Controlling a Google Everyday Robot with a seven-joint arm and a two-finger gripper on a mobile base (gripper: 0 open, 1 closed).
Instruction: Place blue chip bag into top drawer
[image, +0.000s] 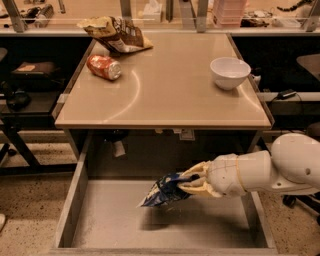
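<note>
An open drawer (100, 225) juts out below the near edge of the table (175, 95). Inside it, the gripper (186, 183) reaches in from the right, clamped on the upper end of the blue bag (160, 192). The bag slants down and left from the gripper, its low tip close over the drawer floor; whether it touches is unclear. Nothing else lies in the drawer. On the table: bowl (230, 72) near the right edge, can (104, 67) near the left, tan bag (117, 34) at the far left corner.
</note>
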